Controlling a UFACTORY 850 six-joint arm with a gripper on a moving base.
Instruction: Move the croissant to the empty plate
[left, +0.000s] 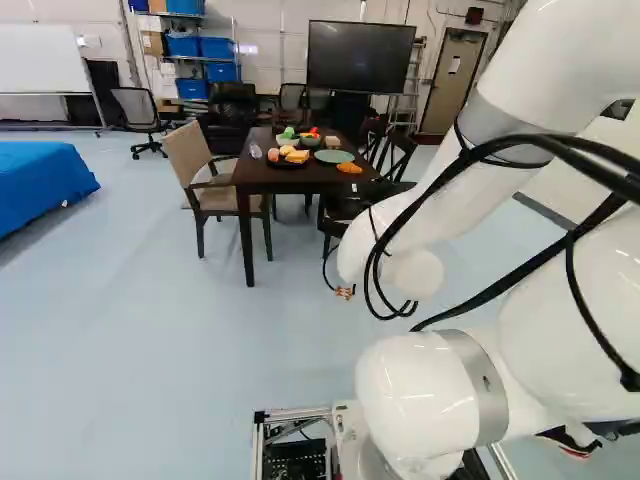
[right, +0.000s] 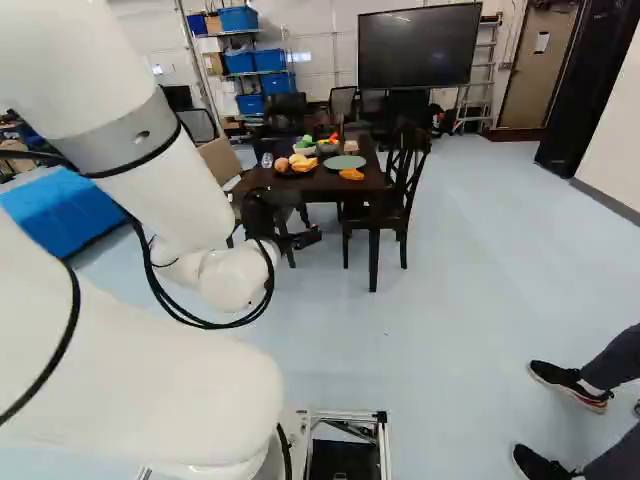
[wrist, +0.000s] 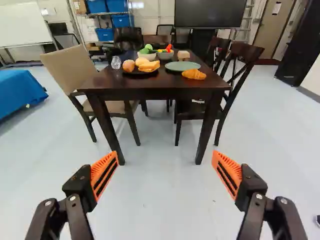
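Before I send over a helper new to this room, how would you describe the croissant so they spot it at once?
Find the dark table ahead of the gripper, before the big black screen. On it is a flat green plate; the croissant lies just on its gripper side. It is golden-orange and on bare wood, while the yellow food sits on a dark plate.

Ahead of the end effector: dark brown on the desk, golden orange on the croissant, muted green on the plate, black on the dish. Ahead and left: tan on the armchair, solid blue on the cloth. Beneath: pale blue on the floor. On the end effector itself: black, with orange ribbing and black bands on the pads.
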